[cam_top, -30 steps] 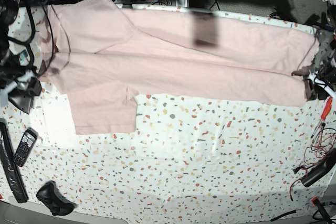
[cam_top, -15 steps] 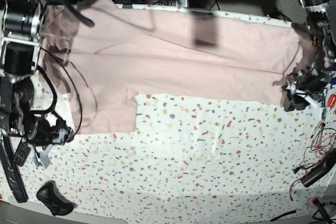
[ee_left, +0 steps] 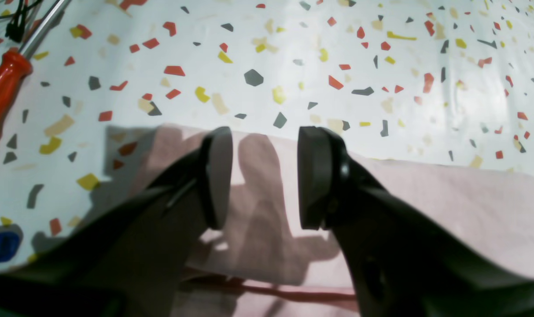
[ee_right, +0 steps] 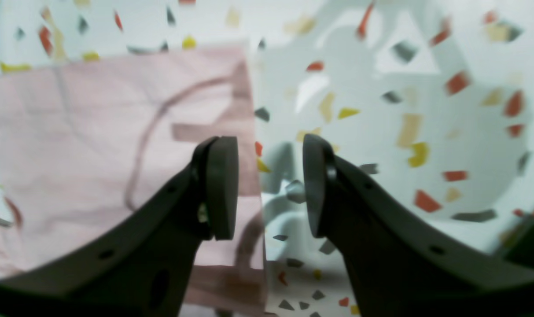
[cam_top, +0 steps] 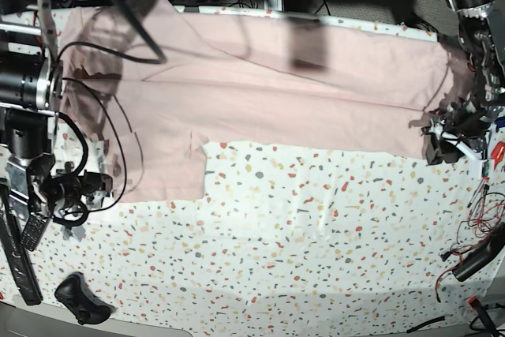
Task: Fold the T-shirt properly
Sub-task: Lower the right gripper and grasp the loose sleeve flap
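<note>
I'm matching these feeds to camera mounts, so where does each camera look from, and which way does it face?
Base: above the table, facing the robot across the T-shirt; both arms show, at the picture's sides.
Left wrist: on the left arm, looking past the open left gripper onto the shirt's folded end and a red screwdriver; its two fingers show.
Right wrist: on the right arm, looking down past the open right gripper at a shirt edge; its two fingers show.
Shared: base and left wrist both show the screwdriver.

My two black grippers, jaws parted

My black-fingered left gripper (ee_left: 264, 178) and black-fingered right gripper (ee_right: 271, 187) point downward at the pink T-shirt (cam_top: 260, 108).
</note>
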`<state>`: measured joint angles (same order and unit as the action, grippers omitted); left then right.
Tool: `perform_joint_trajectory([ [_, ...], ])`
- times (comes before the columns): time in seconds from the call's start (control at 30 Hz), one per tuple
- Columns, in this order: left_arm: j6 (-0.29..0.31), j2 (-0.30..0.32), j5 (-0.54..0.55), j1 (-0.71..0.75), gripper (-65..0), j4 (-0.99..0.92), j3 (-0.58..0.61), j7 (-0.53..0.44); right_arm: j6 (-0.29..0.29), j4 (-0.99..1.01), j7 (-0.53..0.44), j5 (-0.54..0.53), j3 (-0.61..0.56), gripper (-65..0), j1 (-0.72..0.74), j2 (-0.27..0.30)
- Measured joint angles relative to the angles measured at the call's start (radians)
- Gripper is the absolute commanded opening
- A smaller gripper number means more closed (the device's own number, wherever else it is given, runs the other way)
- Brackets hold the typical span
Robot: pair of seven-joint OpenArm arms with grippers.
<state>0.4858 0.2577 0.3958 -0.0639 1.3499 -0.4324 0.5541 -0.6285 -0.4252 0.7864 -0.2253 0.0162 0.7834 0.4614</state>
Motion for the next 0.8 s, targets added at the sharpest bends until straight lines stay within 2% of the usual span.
perform_joint_trajectory([
  [0.2, 0.0, 0.0, 0.0, 0.0, -41.4, 0.0, 0.0, 0.0, 0.001, 0.006, 0.0, 0.051, 0.0, -41.9, -0.003, -0.059],
  [0.37, 0.0, 0.0, 0.0, 0.0, -41.4, 0.0, 0.0, 0.0, 0.016, 0.004, -0.019, 0.069, 0.0, -58.0, -0.012, -0.078],
  [0.47, 0.0, 0.0, 0.0, 0.0, -41.4, 0.0, 0.0, 0.0, 0.016, 0.003, -0.028, 0.076, 0.0, -64.2, -0.014, -0.077],
  [0.63, 0.0, 0.0, 0.0, 0.0, -41.4, 0.0, 0.0, 0.0, 0.01, -0.002, -0.042, 0.105, 0.0, -65.0, -0.014, -0.077],
  [0.7, 0.0, 0.0, -0.001, 0.0, -41.4, 0.0, 0.0, 0.0, -0.065, -0.021, -0.042, 0.12, 0.0, -65.0, -0.022, -0.077],
  [0.8, 0.0, 0.0, 0.0, 0.0, -41.4, 0.0, 0.0, 0.0, -0.061, -0.079, 0.012, 0.075, 0.0, -65.0, -0.031, -0.077],
])
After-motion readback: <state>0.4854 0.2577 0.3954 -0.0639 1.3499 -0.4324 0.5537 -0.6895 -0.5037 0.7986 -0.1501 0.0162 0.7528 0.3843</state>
